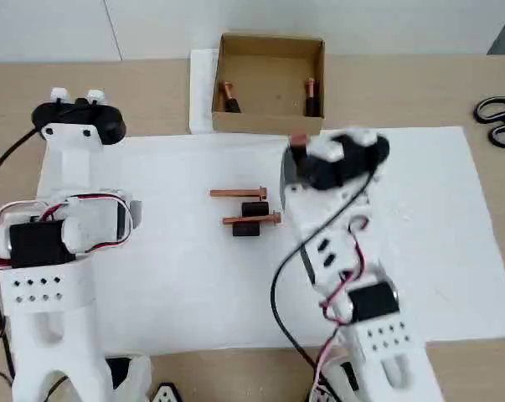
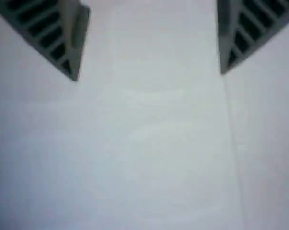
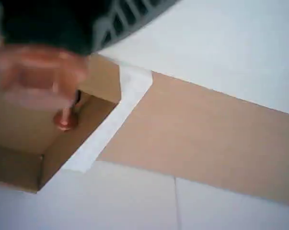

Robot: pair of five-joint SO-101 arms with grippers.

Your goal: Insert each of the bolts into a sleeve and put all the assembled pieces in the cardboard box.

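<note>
the table [image 1: 152, 92] carries a white paper sheet [image 1: 168, 276] that covers most of the working area. the two arms stand on it side by side.

the left arm is folded back on its own side. its left claw [image 2: 149, 74] hangs over bare paper with the jaws spread wide and nothing between them.

the right arm leans toward the cardboard box [image 1: 271, 43], which sits at the far edge of the sheet. its right claw [image 1: 306, 155] hovers at the box's near wall, closed on a copper bolt [image 1: 298, 140]. in the right wrist view the bolt is blurred, with something dark above it, so whether a sleeve is on it cannot be told.

a pair of scissors [image 1: 497, 120] lies well apart near the table's edge.

two assembled pieces stand in the box, one [image 1: 228, 95] at one side wall and the other [image 1: 311, 95] at the opposite wall.

two loose bolts [image 1: 238, 193] [image 1: 252, 219] lie near each other mid-sheet. a black sleeve [image 1: 254, 208] [image 1: 244, 230] lies right against each, and whether either is threaded on cannot be told.

these parts are probably light, stiff and smooth. being round, they may roll or twist in the jaws. a grip square across the shank, close to the sleeve, looks safest so the sleeve cannot slide off.
</note>
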